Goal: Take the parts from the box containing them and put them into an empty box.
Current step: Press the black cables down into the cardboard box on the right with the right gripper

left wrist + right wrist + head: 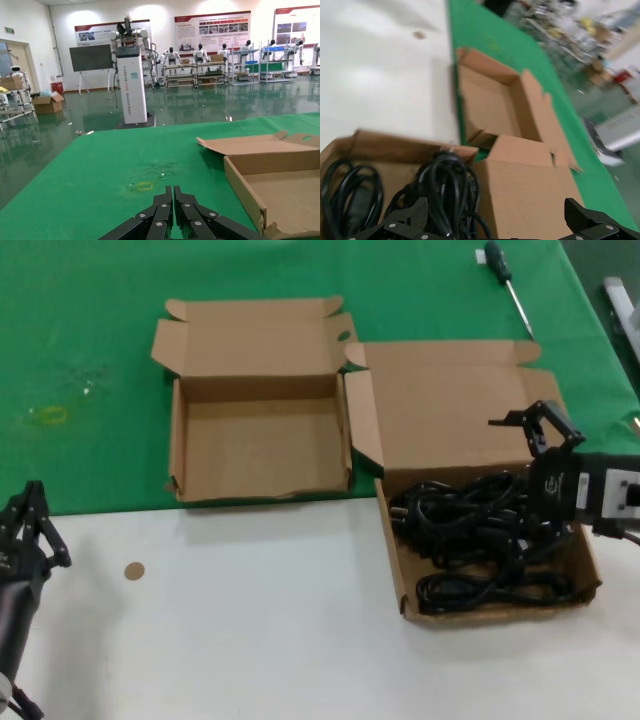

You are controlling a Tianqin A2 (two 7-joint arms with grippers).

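The black power cords (480,535) lie tangled in the larger brown box (395,550) at the right, with its lid (450,410) laid back. My right gripper (530,425) is open and empty, above the box's back edge over the cords. In the right wrist view its fingers (410,217) stand wide apart over the cords (440,185) and the lid (530,195). The smaller box (176,440) with a wavy front wall stands empty to the left; it also shows in the right wrist view (485,100). My left gripper (32,525) is shut and parked at the near left.
A screwdriver (505,275) lies on the green mat (80,350) behind the boxes. A white object (622,300) sits at the far right edge. A small brown disc (134,571) lies on the white table. The left wrist view shows the smaller box's wall (242,187).
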